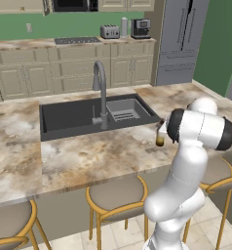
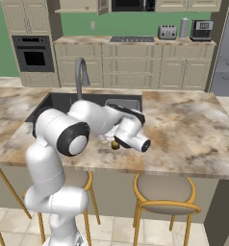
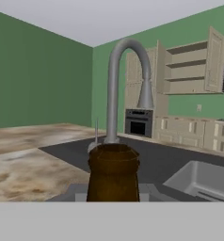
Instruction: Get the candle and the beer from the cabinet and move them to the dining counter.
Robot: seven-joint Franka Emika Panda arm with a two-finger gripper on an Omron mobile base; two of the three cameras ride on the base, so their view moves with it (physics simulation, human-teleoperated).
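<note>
My tool pinches the beer low over the dining counter, at the sink's four o'clock. Likely unfinished: releasing it.

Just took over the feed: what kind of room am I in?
A home kitchen, rendered. An island counter holds a dark sink with a curved tap; beyond stand a wall oven and a toaster.

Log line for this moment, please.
phase: placing | gripper: shut on beer | location: low over dining counter, beside sink | cabinet: doors open
</note>
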